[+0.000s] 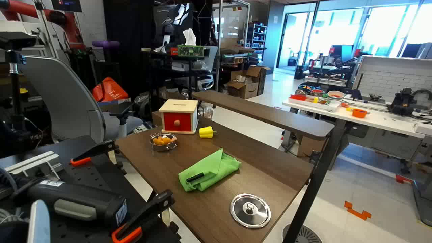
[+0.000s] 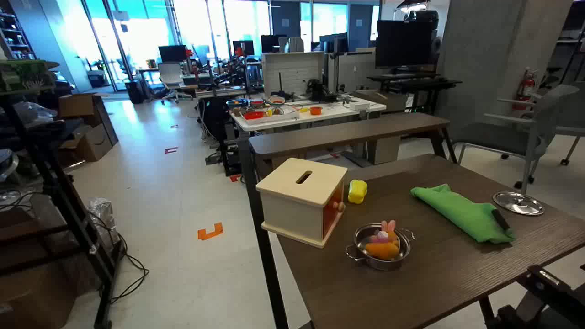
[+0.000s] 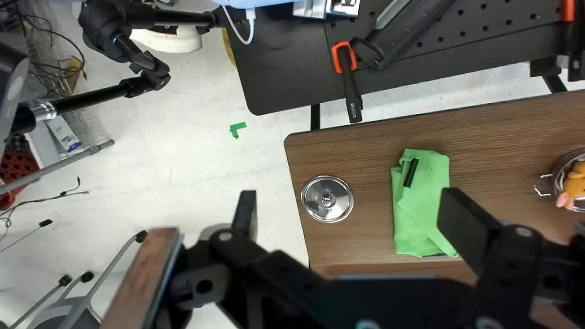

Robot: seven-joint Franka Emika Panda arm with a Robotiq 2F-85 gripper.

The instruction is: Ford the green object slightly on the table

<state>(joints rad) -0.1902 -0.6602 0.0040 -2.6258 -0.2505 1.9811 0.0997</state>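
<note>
The black two-finger gripper [image 3: 349, 203] stands spread wide, holding nothing, probably readied to pinch. In an exterior view, the rumpled bright green cloth [image 1: 216, 167] lies on the dark brown wood-grain tabletop [image 1: 270, 182], likely for folding room, between the round metal lid [image 1: 250, 212] near right and small metal pot [image 1: 161, 147] far left.

The counter [image 1: 273, 175] has a dark brown wood-grain top. Near one end the round metal lid [image 1: 250, 215] lies flat. Toward the opposite end stands the red-fronted box [image 1: 179, 116], with the yellow pepper [image 1: 206, 132] just beside it and the pot [image 1: 162, 147] near both. Between lid and pot, apart from each, the green cloth [image 1: 212, 169] lies creased and folded over itself.
</note>
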